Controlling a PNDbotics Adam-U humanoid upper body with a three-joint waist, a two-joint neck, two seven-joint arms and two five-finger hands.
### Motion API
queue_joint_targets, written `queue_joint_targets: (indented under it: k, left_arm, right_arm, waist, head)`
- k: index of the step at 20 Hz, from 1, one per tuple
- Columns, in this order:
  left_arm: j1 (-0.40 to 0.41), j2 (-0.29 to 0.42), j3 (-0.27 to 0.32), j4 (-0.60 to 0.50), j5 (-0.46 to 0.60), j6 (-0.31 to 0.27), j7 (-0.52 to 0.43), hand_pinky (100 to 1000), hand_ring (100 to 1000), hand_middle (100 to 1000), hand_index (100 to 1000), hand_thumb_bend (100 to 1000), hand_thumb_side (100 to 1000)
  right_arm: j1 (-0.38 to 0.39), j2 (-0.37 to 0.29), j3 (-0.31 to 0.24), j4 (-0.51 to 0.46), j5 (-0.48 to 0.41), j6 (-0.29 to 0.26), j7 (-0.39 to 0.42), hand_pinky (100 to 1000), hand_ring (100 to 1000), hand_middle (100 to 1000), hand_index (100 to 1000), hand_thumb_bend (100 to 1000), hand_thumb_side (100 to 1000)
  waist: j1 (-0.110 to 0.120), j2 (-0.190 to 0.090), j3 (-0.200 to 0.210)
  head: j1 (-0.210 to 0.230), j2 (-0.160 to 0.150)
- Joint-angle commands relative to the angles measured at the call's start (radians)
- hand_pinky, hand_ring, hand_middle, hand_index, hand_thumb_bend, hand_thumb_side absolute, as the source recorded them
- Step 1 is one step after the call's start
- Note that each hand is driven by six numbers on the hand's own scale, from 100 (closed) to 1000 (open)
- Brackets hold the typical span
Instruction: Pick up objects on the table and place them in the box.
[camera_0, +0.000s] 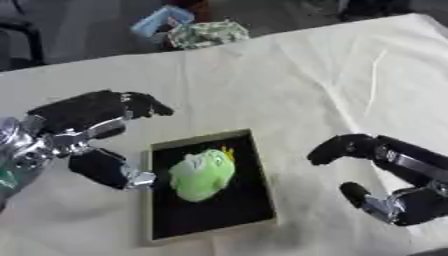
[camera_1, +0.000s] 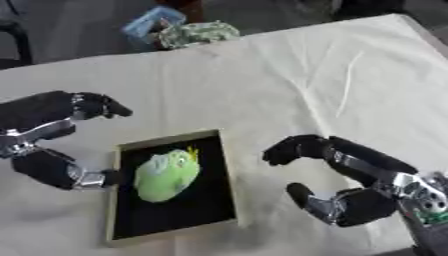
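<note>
green soft toy (camera_0: 202, 173), maybe a frog, lies in box (camera_0: 210, 225); both robot hands (camera_0: 92, 137) (camera_1: 337, 182) spread, empty.

Both arms are matte black with silver metal joints; the right robot hand (camera_1: 337, 187) and the left robot hand (camera_0: 92, 137) have black padded fingers.

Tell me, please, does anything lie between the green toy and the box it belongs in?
No: the green toy already lies inside the box. Both hands, left hand and right hand, flank it empty.

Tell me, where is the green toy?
The green plush toy lies inside the black box, low in the middle of the table, between the left hand and the right hand.
</note>
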Motion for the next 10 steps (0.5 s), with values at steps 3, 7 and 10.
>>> queue_joint_targets:
  k: [3, 7, 10]
  left_arm:
    - [0.061, 0.001, 0.12, -0.024, 0.029, 0.005, 0.161, 808, 776, 791, 910, 492, 739]
    - [0.129, -0.075, 0.184, -0.024, 0.06, 0.037, 0.285, 781, 758, 769, 894, 457, 745]
    - [0.182, -0.146, 0.223, -0.024, 0.102, 0.061, 0.379, 770, 754, 763, 888, 446, 742]
  right_arm:
    - [-0.008, -0.004, -0.015, -0.015, 0.005, 0.0, -0.024, 802, 805, 806, 906, 100, 571]
    - [-0.007, -0.003, -0.019, -0.013, 0.01, 0.0, -0.035, 802, 805, 806, 907, 100, 567]
    - [-0.004, 0.002, -0.024, -0.012, 0.014, 0.001, -0.046, 802, 804, 806, 907, 100, 564]
  waist:
    - [-0.014, -0.012, 0.009]
    - [-0.022, -0.011, 0.023]
    - [-0.027, -0.011, 0.029]
  head:
    - [-0.004, -0.009]
    - [0.002, -0.003]
    - [0.008, 0.006]
